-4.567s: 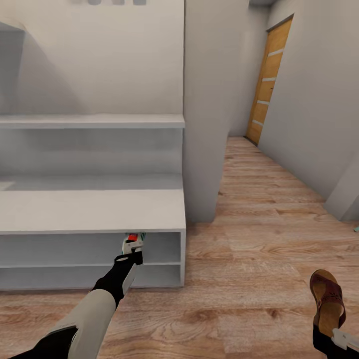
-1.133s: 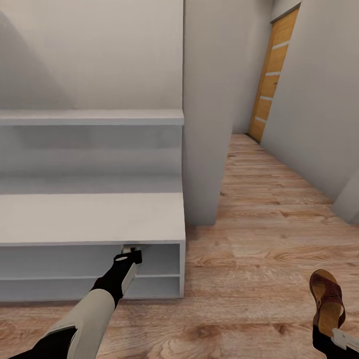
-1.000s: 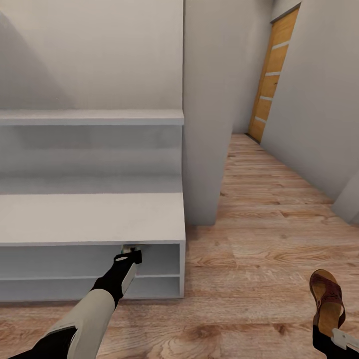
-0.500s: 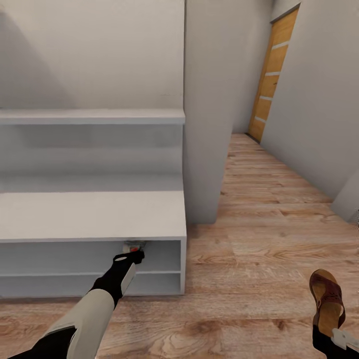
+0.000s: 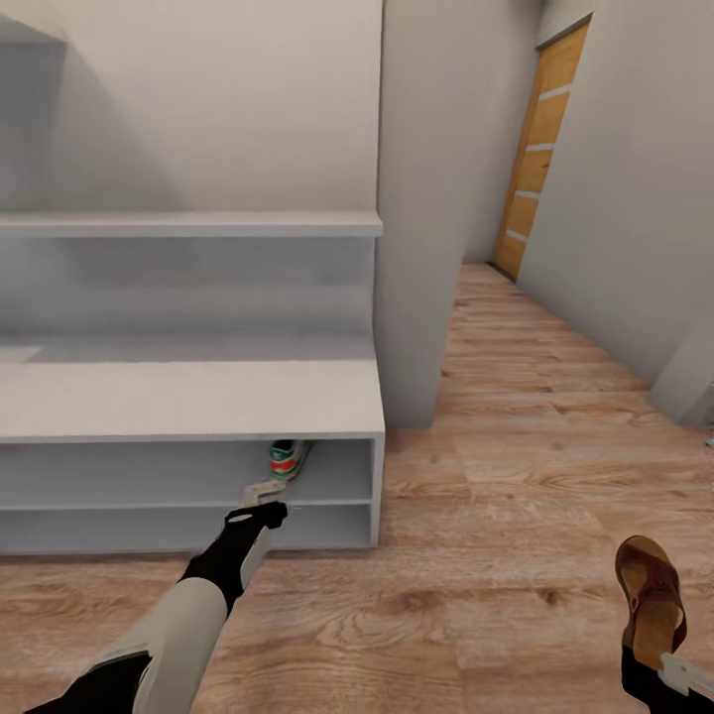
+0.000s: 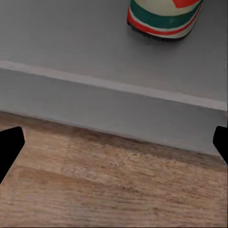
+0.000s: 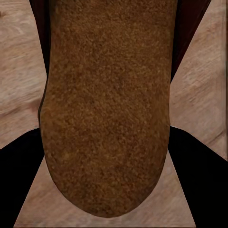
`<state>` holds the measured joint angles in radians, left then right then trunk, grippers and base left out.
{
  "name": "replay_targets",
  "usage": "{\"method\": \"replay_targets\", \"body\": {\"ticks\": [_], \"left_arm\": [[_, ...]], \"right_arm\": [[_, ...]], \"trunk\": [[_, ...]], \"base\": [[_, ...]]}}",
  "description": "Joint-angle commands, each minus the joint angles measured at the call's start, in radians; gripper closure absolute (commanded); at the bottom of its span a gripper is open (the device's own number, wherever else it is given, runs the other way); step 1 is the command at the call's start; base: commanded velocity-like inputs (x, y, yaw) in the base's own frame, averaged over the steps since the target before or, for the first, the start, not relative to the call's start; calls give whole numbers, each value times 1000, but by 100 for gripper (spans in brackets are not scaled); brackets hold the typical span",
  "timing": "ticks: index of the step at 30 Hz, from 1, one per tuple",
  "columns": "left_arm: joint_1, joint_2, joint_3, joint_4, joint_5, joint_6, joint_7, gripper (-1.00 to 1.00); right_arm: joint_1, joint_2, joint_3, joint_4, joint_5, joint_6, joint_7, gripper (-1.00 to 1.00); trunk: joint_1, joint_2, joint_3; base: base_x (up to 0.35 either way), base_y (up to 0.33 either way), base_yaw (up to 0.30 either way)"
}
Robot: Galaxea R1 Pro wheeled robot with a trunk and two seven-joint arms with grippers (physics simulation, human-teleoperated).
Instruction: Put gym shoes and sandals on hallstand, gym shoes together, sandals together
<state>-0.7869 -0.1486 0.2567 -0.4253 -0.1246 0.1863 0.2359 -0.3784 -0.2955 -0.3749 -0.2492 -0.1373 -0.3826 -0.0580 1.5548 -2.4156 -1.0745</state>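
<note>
Head view: we see one gym shoe [image 5: 288, 460] in the hallstand [image 5: 188, 402]'s upper slot near its right end, with the left gripper [image 5: 266, 504] just outside.

Left wrist view: its fingers [image 6: 9, 147] are spread, holding nothing.

Right wrist view: the right gripper [image 7: 107, 190] clamps a sandal [image 7: 107, 104] by the heel; the footbed is likely stiff, light and grippy.

Soft, fairly even light fills the corridor. A broad grey shadow falls across the wall [image 5: 149, 129] above the hallstand [image 5: 188, 397], whose lower slots are dim. Wrist views look soft and blurred; no glare.
</note>
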Motion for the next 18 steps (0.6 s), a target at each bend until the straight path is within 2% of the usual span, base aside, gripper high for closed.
{"method": "replay_targets", "body": {"ticks": [1,4,6,8,9,11,12,13,14,15,16,18], "left_arm": [[12,0,6,-2,-10,1,-4,-100],[75,12,7,-11,-11,-67,-38,-100],[128,39,7,-13,-11,-148,-97,-100],[156,58,7,-13,-11,-186,-141,-100],[186,83,7,-13,-10,-221,-200,-100],[252,140,9,-12,-9,-281,-358,-100],[341,221,10,-2,-9,-370,-642,-100],[353,230,10,0,-9,-383,-677,-100],[376,245,10,2,-9,-406,-738,-100],[388,252,11,2,-9,-416,-764,-100],[451,274,11,3,-12,-455,-844,-100],[484,286,12,3,-13,-466,-864,-100]], "right_arm": [[-1,-1,5,1,-10,-4,-2,100],[0,1,5,1,-10,-4,-2,100],[0,3,5,1,-10,-4,-2,100],[0,3,5,1,-10,-4,-2,100],[0,4,6,1,-10,-4,-1,100],[0,6,7,2,-9,-4,-1,100],[0,8,8,4,-3,-4,1,100],[0,8,8,5,-2,-4,1,100],[0,10,8,5,-1,-4,1,100],[0,11,8,5,0,-4,1,100],[0,15,8,6,3,-4,1,100],[0,16,8,7,3,-5,2,100]], "trunk": [[-1,0,-1],[-1,0,-1],[-1,0,-1],[-1,0,-1],[-1,0,-1],[-1,0,-1],[-1,0,-1],[-1,0,-1],[-1,0,-1],[-1,0,-1],[-1,0,-1],[-1,0,-1]], "base": [[-314,154,0],[-313,165,0],[-312,171,0],[-312,172,0],[-309,166,0],[-260,117,0],[-54,20,0],[-43,16,0],[-28,10,0],[-22,8,0],[-7,3,0],[-5,2,0]]}}
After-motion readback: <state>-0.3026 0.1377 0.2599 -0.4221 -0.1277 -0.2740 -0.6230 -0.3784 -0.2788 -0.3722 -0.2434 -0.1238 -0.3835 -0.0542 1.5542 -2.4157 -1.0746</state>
